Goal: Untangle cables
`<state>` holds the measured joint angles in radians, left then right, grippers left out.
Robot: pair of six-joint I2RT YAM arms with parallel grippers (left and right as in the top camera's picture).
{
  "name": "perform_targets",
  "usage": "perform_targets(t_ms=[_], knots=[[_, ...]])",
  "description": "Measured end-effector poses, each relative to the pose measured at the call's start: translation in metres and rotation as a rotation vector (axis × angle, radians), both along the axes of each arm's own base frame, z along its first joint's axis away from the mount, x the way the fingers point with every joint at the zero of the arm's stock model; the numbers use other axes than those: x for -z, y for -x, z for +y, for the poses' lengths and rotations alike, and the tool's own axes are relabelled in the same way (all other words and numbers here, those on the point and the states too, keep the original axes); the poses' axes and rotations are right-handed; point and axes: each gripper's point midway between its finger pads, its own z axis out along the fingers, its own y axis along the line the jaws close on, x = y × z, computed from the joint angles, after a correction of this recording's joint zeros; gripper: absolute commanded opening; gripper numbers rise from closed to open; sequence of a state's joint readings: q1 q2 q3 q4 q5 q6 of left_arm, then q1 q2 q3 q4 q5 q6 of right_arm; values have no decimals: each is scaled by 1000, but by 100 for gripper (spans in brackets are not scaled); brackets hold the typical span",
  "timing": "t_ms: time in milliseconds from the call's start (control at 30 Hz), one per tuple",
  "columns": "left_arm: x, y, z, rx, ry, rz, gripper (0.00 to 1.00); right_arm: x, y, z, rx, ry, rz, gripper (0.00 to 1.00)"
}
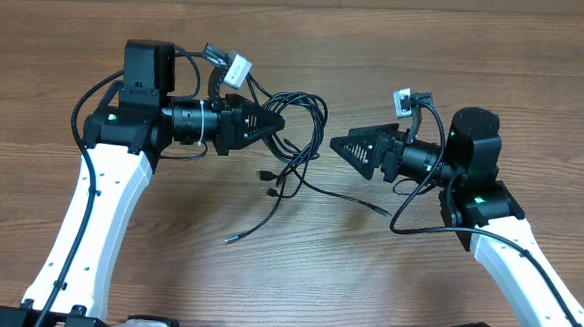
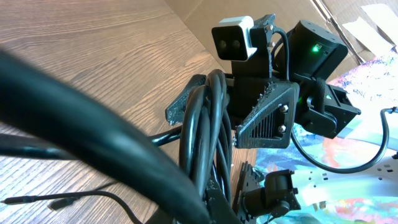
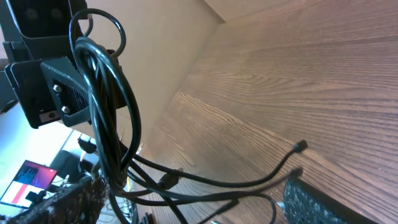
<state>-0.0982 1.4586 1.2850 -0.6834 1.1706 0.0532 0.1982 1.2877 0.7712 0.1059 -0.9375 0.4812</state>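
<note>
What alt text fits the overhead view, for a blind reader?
The left end effector grips a bundle of thin black cables over a wooden table, loose ends hanging above it. The open right end effector faces the bundle.

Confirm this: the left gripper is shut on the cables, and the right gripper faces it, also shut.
Wrong on one point. The right gripper is open, not shut: the right wrist view shows its fingers wide apart, holding nothing. The left gripper is indeed shut on the cables, and the right one faces it.
</note>
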Motion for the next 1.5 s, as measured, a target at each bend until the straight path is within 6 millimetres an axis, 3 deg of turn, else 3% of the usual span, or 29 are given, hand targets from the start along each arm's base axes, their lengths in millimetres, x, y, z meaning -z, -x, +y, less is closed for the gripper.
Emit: perform_targets(t_ms=[233, 933, 1500], knots=[[0, 9, -14, 45, 2, 2, 4, -2, 0, 0, -1, -1, -13, 89], [-4, 13, -16, 69, 27, 9, 4, 1, -1, -1, 5, 5, -4, 89], [-4, 13, -16, 67, 25, 9, 4, -2, -20, -9, 112, 27, -44, 88]])
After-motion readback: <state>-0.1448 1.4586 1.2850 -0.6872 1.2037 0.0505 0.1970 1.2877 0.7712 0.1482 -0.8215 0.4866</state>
